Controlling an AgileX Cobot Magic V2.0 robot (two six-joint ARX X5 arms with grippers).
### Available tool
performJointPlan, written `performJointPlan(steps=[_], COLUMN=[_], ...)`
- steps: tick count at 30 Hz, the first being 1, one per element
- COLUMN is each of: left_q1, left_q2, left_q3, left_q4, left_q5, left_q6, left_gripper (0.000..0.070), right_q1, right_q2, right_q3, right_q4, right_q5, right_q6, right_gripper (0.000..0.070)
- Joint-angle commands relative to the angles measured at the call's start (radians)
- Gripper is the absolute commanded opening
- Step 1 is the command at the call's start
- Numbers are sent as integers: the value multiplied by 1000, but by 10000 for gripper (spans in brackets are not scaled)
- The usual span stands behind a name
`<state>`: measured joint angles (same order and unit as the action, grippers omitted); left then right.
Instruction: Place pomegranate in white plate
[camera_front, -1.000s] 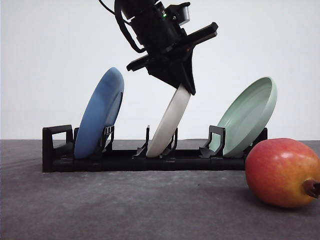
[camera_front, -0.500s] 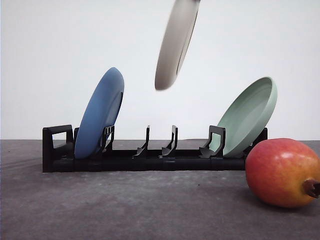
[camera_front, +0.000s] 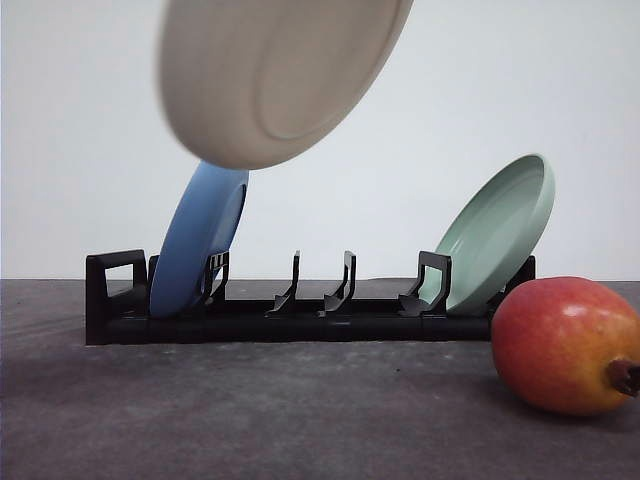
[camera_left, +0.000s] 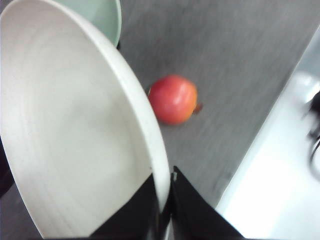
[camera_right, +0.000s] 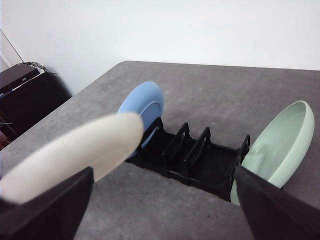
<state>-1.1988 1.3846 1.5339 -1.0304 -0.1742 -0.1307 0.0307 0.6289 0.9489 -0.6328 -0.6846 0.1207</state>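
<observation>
Above the black rack (camera_front: 300, 310), the left claw (camera_left: 167, 210) pinches the white plate's (camera_front: 275, 75) rim, carrying it airborne; the pomegranate (camera_front: 565, 345) waits beside the rack (right claw (camera_right: 160, 210) spread wide, empty).

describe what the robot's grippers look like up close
Both are matte black. The left gripper has two flat, wedge-shaped fingers that narrow to a thin edge. The right gripper shows as two broad black fingers with straight, angled edges. No cables or markings are visible.
</observation>
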Motion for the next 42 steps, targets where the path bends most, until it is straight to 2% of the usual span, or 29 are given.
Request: performJointPlan(steps=[1,6,13,17,22,31,33,37,39,40,42], left_q1=[-48,-123,-184,-190,-190,-190,-190,-188,-188,-188,-188], left_q2=[13,13,44,94,228,397,399,383,363,351,320], left_q3=[-9,-118,-317,-409,-427,-427,-427,-426,-426,-426,-426], left_q4=[-18,-53,24,112,160,215,220,234,236,236,233], left_q5=[-58,-155,-230,-230,-278,-279,-279,-286,-309,-320,-334], left_q6=[5,-36,-96,-99,-94,-84,-92,-100,-112,-119,-128], left_gripper=[0,0,0,0,0,8,123,440,564,589,597], right_q1=[0,0,0,0,0,0,0,0,0,2,15], right_q2=[4,4,4,4,4,4,4,4,4,4,8], right_q3=[17,17,17,17,17,17,17,17,17,17,17], right_q4=[0,-14,-43,-63,-91,-132,-136,-146,-151,-155,-159], right_q5=[0,0,0,0,0,0,0,-1,-9,-12,-16], right_q6=[11,11,11,15,22,25,25,26,26,26,26], right_gripper=[574,574,574,574,574,574,574,574,574,574,574])
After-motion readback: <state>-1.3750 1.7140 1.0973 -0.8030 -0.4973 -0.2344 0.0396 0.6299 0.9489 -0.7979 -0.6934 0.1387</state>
